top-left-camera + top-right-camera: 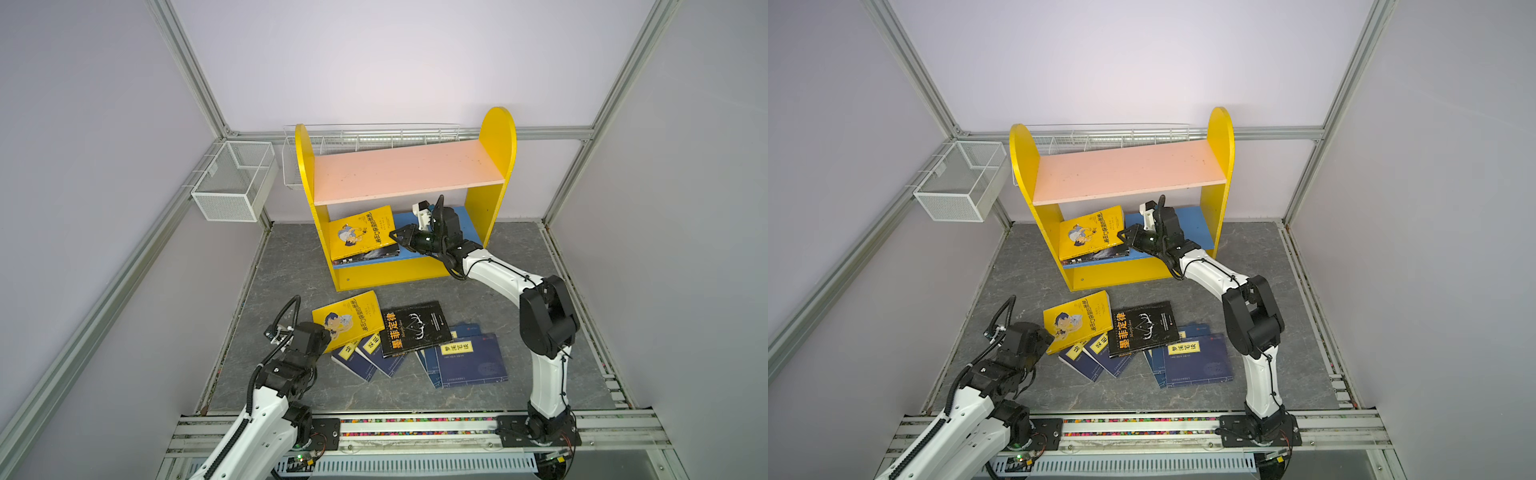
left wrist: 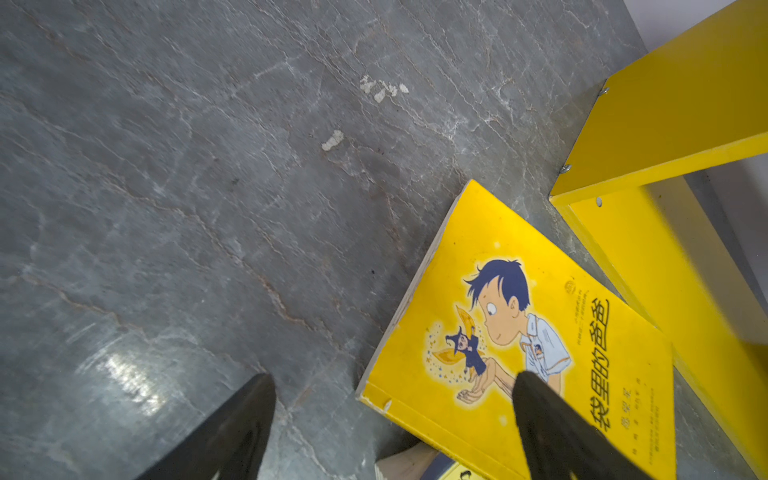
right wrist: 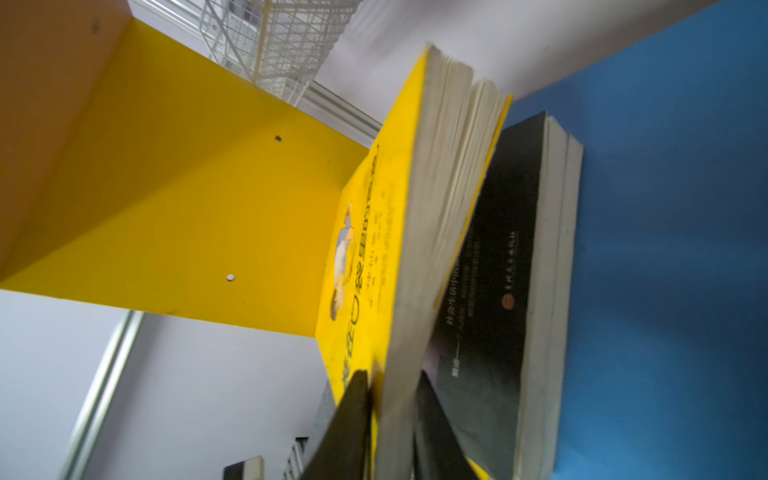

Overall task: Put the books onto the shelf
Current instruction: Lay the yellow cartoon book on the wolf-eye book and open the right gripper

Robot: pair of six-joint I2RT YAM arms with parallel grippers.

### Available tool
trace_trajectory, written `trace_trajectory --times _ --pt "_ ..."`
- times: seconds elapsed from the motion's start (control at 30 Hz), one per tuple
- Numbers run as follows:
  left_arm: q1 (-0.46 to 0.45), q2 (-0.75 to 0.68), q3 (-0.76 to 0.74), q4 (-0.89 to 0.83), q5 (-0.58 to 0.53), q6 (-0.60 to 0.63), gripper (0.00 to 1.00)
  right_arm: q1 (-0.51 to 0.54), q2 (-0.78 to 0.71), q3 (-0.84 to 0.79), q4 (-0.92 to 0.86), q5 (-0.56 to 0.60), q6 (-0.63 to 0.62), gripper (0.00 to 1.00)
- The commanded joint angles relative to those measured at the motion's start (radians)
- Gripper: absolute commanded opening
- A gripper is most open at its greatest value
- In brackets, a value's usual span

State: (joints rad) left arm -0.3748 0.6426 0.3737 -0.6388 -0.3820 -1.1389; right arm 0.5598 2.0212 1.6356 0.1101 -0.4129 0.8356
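Note:
On the shelf's [image 1: 407, 170] blue lower board [image 3: 665, 249], a yellow cartoon book [image 1: 361, 230] [image 3: 374, 232] leans tilted over dark books [image 1: 370, 254] [image 3: 507, 249] lying flat. My right gripper [image 1: 392, 235] [image 3: 390, 376] reaches into that tier, its jaws on both sides of the yellow book's right edge, close against it. On the floor lie a second yellow cartoon book [image 1: 349, 316] [image 2: 519, 316], a black book with orange characters [image 1: 415, 328] and several navy books [image 1: 471, 359]. My left gripper [image 2: 395, 378] hovers open over the floor book's near corner, holding nothing.
A white mesh basket [image 1: 232, 180] hangs on the left wall frame. A long wire basket [image 1: 374, 135] runs behind the shelf. The shelf's yellow side panel [image 2: 685, 104] stands near the floor book. Grey marbled floor [image 1: 291, 257] lies left of the shelf.

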Motion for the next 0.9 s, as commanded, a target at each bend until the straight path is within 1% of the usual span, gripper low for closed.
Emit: trace_trajectory --times 0.0,0.1,0.2,0.3,0.43,0.53,0.63,0.87 --pt "0.004 -0.017 0.021 -0.029 -0.026 0.005 0.90 0.042 0.007 0.058 -0.143 0.075 -0.116 0.37" --pt "0.005 -0.025 0.018 -0.029 -0.026 0.006 0.90 0.053 0.002 0.105 -0.260 0.166 -0.196 0.49" --pt "0.005 -0.027 0.018 -0.027 -0.024 0.005 0.90 0.066 -0.001 0.140 -0.347 0.247 -0.266 0.59" --pt "0.005 -0.026 0.017 -0.023 -0.024 0.009 0.90 0.075 0.006 0.180 -0.415 0.302 -0.320 0.64" --pt "0.004 -0.022 0.015 -0.015 -0.020 0.010 0.90 0.085 0.022 0.221 -0.469 0.346 -0.365 0.70" --pt "0.004 -0.018 0.015 -0.012 -0.018 0.009 0.90 0.089 0.028 0.232 -0.480 0.363 -0.388 0.73" --pt "0.005 -0.020 0.014 -0.013 -0.018 0.010 0.90 0.091 0.014 0.218 -0.477 0.350 -0.435 0.74" --pt "0.004 -0.017 0.012 -0.005 -0.013 0.016 0.90 0.092 -0.054 0.109 -0.446 0.260 -0.561 0.74"
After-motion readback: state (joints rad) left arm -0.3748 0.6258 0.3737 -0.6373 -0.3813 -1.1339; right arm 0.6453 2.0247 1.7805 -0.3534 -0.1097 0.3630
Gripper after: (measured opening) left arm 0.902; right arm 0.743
